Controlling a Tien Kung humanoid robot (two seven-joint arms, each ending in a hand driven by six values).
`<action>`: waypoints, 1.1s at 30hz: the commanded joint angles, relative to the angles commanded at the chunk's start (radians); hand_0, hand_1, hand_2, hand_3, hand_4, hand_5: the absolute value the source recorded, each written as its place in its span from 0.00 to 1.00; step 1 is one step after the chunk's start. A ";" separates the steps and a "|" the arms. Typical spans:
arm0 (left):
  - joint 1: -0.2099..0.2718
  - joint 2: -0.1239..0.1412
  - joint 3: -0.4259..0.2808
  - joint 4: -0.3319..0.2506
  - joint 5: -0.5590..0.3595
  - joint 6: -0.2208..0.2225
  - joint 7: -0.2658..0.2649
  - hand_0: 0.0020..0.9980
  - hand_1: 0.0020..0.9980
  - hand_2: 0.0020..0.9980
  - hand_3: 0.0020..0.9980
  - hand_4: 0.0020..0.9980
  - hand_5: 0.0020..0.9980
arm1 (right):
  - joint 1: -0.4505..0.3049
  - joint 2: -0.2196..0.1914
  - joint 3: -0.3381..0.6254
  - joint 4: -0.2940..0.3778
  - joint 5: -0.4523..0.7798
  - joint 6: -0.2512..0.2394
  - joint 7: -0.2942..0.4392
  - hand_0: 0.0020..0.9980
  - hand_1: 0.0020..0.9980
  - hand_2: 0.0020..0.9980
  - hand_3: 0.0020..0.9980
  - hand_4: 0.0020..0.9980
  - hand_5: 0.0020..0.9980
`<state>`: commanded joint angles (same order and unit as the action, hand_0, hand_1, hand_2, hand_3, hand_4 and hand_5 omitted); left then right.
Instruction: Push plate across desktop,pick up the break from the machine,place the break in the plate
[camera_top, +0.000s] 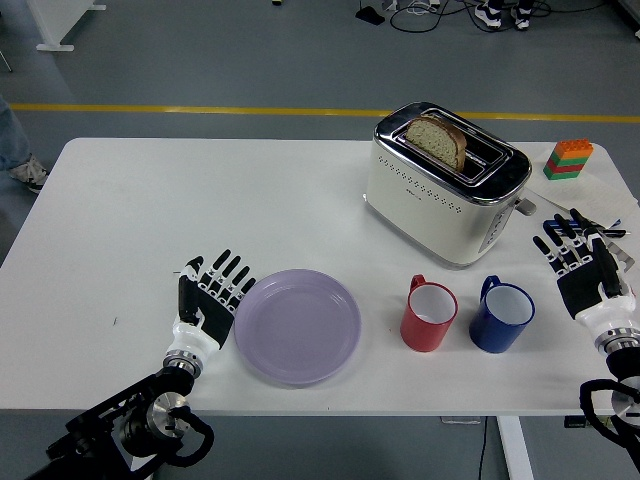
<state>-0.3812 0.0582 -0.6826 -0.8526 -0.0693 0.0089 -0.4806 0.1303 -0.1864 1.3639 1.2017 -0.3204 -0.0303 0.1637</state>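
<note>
A lilac plate (298, 325) lies near the table's front edge, left of centre. My left hand (214, 294) is flat and open, its fingers against the plate's left rim. A slice of bread (437, 139) stands in the near slot of the white toaster (443, 184) at the back right. My right hand (580, 265) hovers open at the table's right edge, right of the toaster and holding nothing.
A red mug (429, 314) and a blue mug (502, 317) stand side by side just right of the plate, in front of the toaster. Stacked coloured blocks (569, 159) sit at the far right corner. Papers and pens lie by my right hand.
</note>
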 joint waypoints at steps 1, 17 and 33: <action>-0.004 -0.003 0.003 0.006 -0.003 -0.001 0.000 0.78 0.80 0.85 0.76 0.53 1.00 | 0.000 0.000 0.000 0.000 0.000 0.000 0.000 0.73 0.67 0.68 0.64 0.50 0.38; -0.047 -0.041 0.035 0.058 -0.055 -0.024 0.012 0.76 0.78 0.83 0.75 0.53 1.00 | 0.000 -0.001 -0.012 -0.001 0.001 0.000 0.000 0.73 0.67 0.68 0.64 0.50 0.38; -0.070 -0.058 0.049 0.099 -0.083 -0.046 0.031 0.75 0.77 0.82 0.74 0.54 1.00 | -0.007 -0.002 -0.025 -0.004 0.001 0.000 0.000 0.74 0.67 0.69 0.64 0.50 0.38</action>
<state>-0.4509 0.0000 -0.6334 -0.7533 -0.1522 -0.0370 -0.4500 0.1235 -0.1887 1.3389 1.1977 -0.3194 -0.0299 0.1636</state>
